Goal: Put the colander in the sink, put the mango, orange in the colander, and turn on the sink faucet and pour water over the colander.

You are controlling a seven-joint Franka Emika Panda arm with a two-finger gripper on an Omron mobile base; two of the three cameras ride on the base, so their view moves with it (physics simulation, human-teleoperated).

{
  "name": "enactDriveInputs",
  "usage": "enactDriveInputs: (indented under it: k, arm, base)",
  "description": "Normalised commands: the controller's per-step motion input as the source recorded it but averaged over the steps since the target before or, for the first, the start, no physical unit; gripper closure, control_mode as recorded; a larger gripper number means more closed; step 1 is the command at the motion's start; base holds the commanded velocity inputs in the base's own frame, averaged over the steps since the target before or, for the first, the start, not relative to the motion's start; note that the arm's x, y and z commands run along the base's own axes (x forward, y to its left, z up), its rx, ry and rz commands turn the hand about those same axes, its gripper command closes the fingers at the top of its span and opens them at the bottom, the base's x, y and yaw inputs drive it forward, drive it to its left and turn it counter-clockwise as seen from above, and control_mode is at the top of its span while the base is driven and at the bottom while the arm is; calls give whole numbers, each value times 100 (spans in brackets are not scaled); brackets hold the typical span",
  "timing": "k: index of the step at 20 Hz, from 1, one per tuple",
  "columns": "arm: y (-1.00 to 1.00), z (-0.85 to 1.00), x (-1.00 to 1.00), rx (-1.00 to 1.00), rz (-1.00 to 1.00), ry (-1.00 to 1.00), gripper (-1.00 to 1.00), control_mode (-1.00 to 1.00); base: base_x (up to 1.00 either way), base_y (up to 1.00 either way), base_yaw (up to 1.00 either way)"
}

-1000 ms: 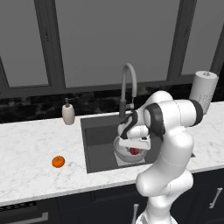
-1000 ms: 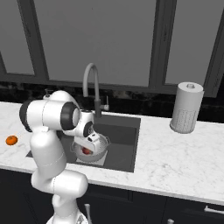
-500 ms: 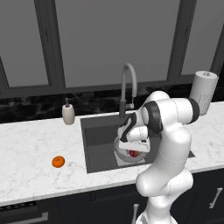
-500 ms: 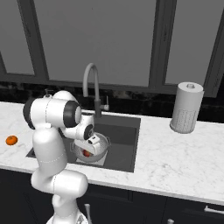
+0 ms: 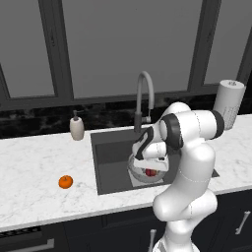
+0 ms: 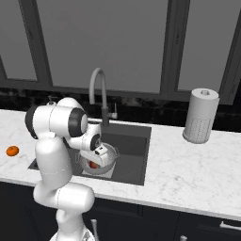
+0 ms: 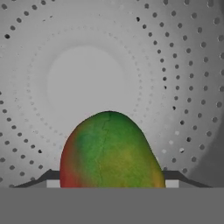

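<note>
1. At your far left, the small bright orange fruit [image 5: 65,181] sits alone on the white marbled counter [image 5: 39,162], well apart from the basin, awaiting its turn.
2. Next comes the dark grey rectangular sink [image 5: 110,147], with the tall grey gooseneck faucet [image 5: 143,98] behind it, untouched.
3. Inside the sink rests the round silvery perforated metal colander [image 6: 107,160], placed so water can drain through.
4. Your gripper [image 5: 147,160] hangs low in that bowl, jaws spread around the red-and-green mango [image 7: 109,151]; the fruit sits between the tips over the perforated floor. You appear to hold it, probably about to release.
</note>
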Motion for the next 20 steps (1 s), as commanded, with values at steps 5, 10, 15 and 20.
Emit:
enactDriveInputs:
  k: [5,10,15,20]
  arm:
    - [0,0,0,0,0,0,-100,-100]
    - [0,0,0,0,0,0,-100,-100]
    - [0,0,0,0,0,0,-100,-100]
    - [0,0,0,0,0,0,-100,-100]
  base:
    - [0,0,0]
    - [0,0,0]
    - [0,0,0]
    - [0,0,0]
